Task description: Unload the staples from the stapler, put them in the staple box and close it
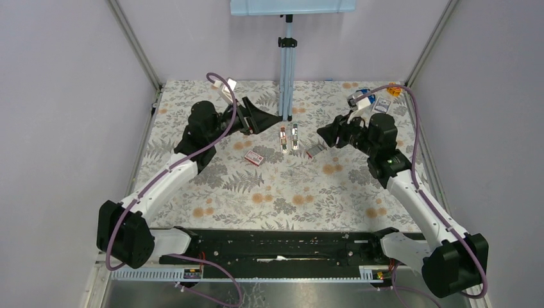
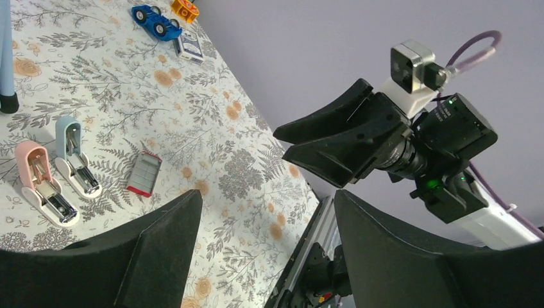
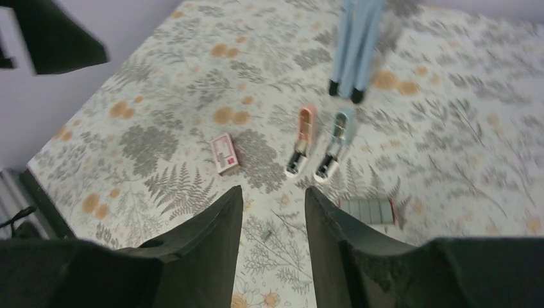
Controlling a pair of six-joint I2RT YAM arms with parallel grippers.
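Beside the pink stapler (image 1: 283, 139) and blue stapler (image 1: 294, 136), left jaws gape wide, right jaws narrower.

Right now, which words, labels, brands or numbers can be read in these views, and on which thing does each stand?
No text can be read in any view.
Small red and white cardboard box: it bears print, too blurred to read.
Dark blue and white flat box: a pattern, too small to read.
Pink plastic stapler and pale blue plastic stapler: no label shows.
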